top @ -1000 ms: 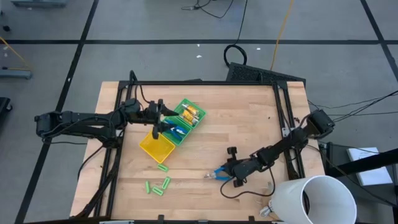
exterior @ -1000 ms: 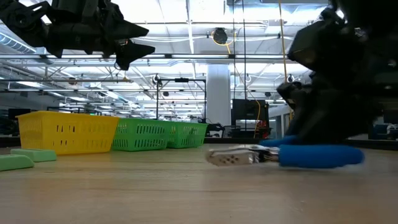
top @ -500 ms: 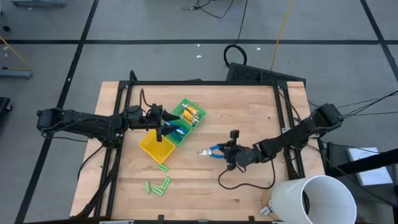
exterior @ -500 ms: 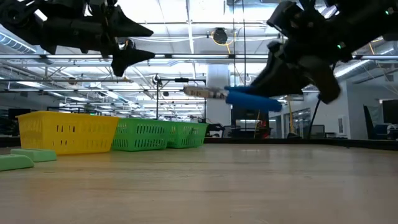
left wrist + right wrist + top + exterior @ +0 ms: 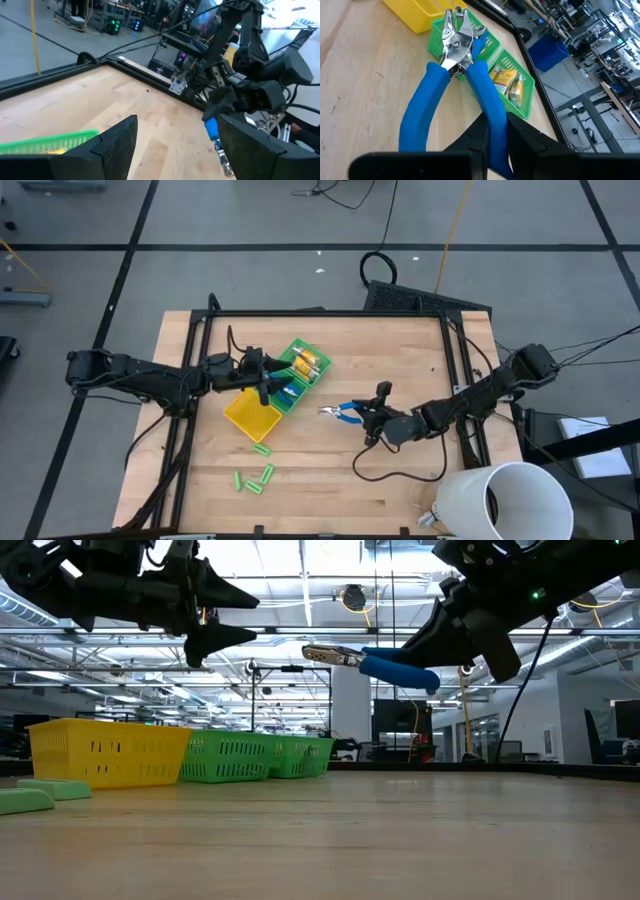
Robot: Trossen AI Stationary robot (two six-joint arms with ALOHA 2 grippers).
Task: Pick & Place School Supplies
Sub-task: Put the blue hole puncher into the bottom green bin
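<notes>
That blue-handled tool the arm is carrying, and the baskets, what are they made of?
The blue-handled tool in the right gripper looks like shiny bare metal at the head, with smooth matte handles, probably rubber or plastic sleeves. The compartment tray looks like moulded plastic: slotted walls in flat yellow and green.

A pair of blue-handled pliers [image 5: 347, 413] hung in the air above the middle of the table [image 5: 400, 350], one handle clamped in the right pincer [image 5: 372, 420], its metal nose pointing toward nine o'clock and the handles spread apart. More blue-handled tools [image 5: 285, 390] lay in the middle green bin of the tray [image 5: 297, 346], and yellow-orange oblong pieces [image 5: 309, 364] filled the green bin at its one o'clock end. Four light-green short sticks lay flat on the table at about seven o'clock from the tray: one [image 5: 262, 449] just below the yellow bin, three [image 5: 254, 480] clustered nearer the front edge.
</notes>
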